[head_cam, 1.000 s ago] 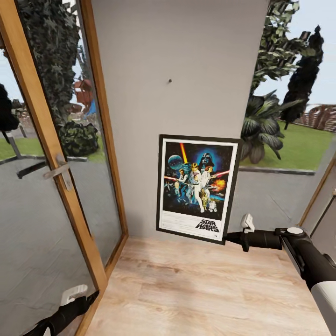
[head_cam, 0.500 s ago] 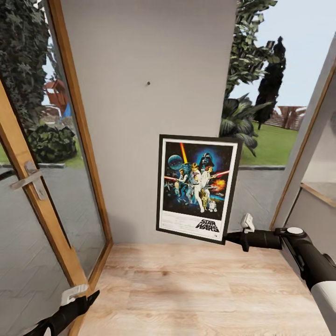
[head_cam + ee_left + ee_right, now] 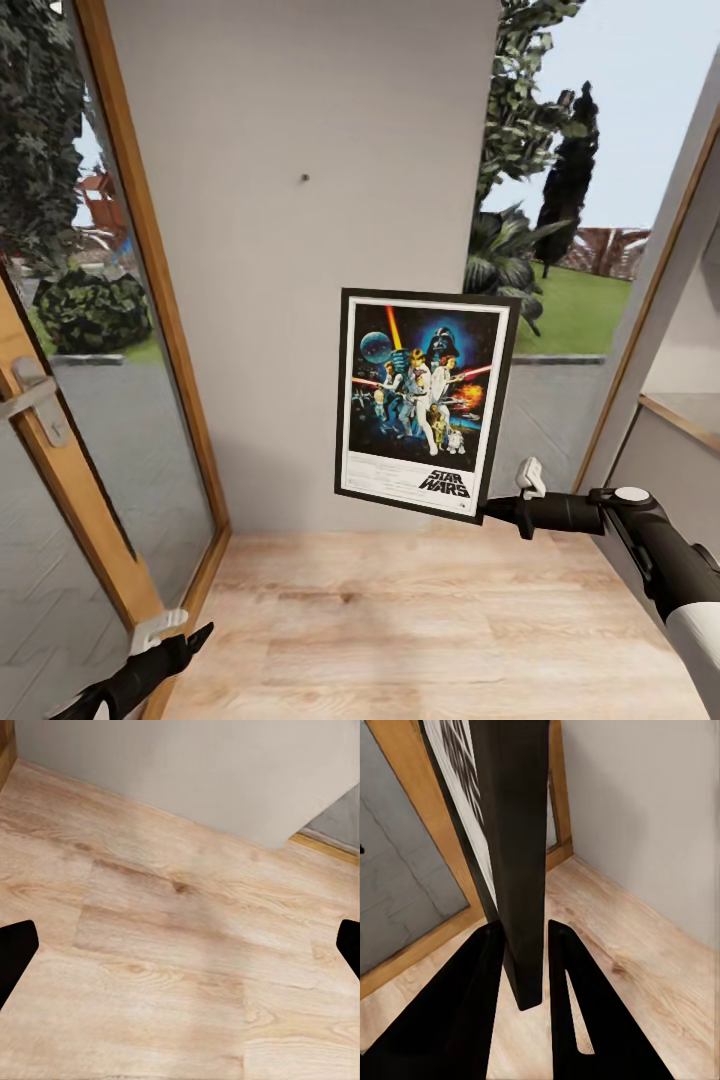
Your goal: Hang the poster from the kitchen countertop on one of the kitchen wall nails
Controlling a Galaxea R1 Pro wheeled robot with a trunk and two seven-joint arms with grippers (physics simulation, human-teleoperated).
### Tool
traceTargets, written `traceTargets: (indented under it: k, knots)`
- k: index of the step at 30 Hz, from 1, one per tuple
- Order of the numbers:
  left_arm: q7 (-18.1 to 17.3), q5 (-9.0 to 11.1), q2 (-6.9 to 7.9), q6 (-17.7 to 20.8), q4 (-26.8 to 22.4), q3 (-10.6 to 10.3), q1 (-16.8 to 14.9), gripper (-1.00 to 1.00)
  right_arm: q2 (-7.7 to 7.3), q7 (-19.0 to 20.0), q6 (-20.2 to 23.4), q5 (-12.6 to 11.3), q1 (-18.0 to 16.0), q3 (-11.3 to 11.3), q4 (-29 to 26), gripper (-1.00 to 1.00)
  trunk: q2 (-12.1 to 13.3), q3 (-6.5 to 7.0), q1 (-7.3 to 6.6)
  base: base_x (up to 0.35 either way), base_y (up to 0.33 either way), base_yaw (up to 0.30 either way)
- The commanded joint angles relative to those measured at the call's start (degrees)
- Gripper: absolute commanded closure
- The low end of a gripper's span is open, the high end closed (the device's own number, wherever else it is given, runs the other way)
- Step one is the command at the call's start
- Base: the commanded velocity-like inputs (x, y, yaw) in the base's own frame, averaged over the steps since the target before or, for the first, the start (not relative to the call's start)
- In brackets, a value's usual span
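the poster [image 3: 424,403] is being held upright at frame centre, its lower right corner clamped by the right gripper [image 3: 497,513]; fingers [image 3: 472,1005] are pressed on its frame edge. one wall nail [image 3: 304,180] is being seen upper left, on grey wall [image 3: 300,100]. the left gripper [image 3: 180,949] is being kept spread over wood floor [image 3: 430,640].

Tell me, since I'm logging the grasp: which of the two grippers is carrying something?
The right gripper: its fingers clamp the lower corner of the poster, held upright before the wall. The left gripper hangs open over the wooden floor.
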Motion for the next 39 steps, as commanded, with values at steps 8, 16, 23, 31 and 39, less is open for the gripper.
traceTargets:
  k: [8,16,23,31,39]
  knots:
    - [-0.49,-0.49,-0.06,0.38,-0.09,0.45,-0.07,-1.0,-0.01,0.4,0.71,0.22,-0.04,-0.13,-0.07,1.0,-0.1,-0.09,0.07,0.327,0.001,-0.001]
    - [-0.49,-0.49,-0.06,0.38,-0.09,0.42,-0.07,-1.0,0.03,0.41,0.73,0.21,-0.04,-0.12,-0.07,1.0,-0.1,-0.09,0.07,0.334,0.074,0.0]
    - [-0.49,-0.49,-0.06,0.4,-0.09,0.38,-0.07,-1.0,0.04,0.42,0.79,0.21,-0.04,-0.12,-0.07,1.0,-0.1,-0.09,0.07,0.334,0.1,0.0]
    - [-0.49,-0.49,-0.06,0.39,-0.09,0.37,-0.07,-1.0,0.0,0.45,0.8,0.24,-0.04,-0.12,-0.07,1.0,-0.1,-0.09,0.07,0.334,0.101,0.0]
    - [-0.49,-0.49,-0.09,0.45,-0.12,0.32,-0.07,-1.0,0.03,0.43,0.8,0.24,-0.04,-0.12,-0.07,1.0,-0.1,-0.09,0.07,0.321,-0.004,0.0]
